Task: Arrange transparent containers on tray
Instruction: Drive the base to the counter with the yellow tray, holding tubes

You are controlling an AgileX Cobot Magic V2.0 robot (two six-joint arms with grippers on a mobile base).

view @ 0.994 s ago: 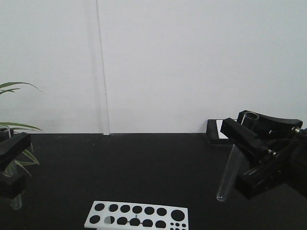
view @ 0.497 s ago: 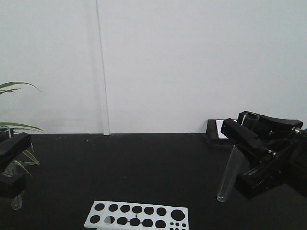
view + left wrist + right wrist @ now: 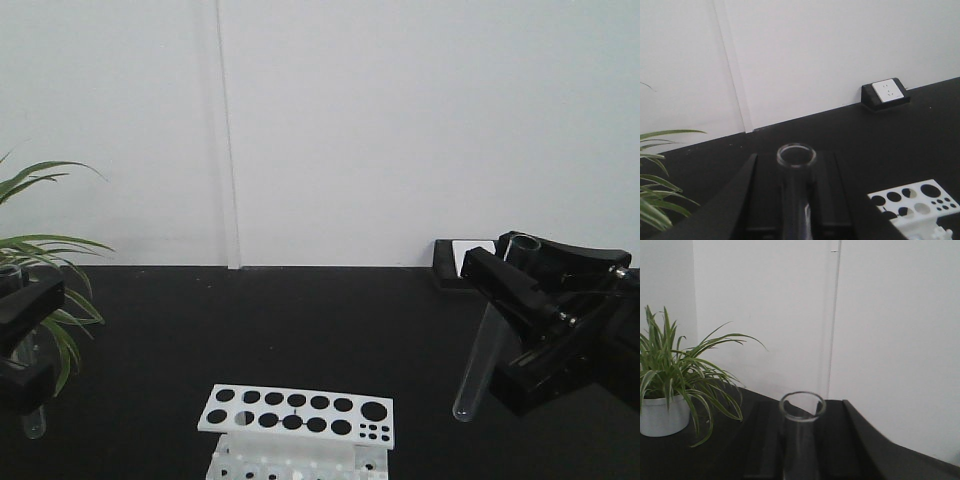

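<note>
Each gripper holds one clear glass test tube, open rim up. My right gripper [image 3: 497, 272] is shut on a test tube [image 3: 476, 368] that slants down to the left, its rounded bottom hanging over the black table. At the left edge, my left gripper [image 3: 24, 322] is shut on the other test tube [image 3: 33, 420], of which the rim and the bottom show. The left wrist view shows this tube [image 3: 796, 200] between the left gripper's [image 3: 793, 161] black fingers. In the right wrist view the right gripper [image 3: 803, 408] clamps its tube [image 3: 801, 450]. The yellow tray is out of view.
A white perforated test tube rack [image 3: 298, 415] stands at the front middle of the black table [image 3: 300, 320]. A potted spider plant [image 3: 50, 270] is at the left; it also shows as a plant [image 3: 670, 375] in the right wrist view. A power socket [image 3: 468, 262] sits by the wall.
The whole background has shifted in view: rack and plant show more, and the wall seam sits further right. Both grippers keep their places and their tubes.
</note>
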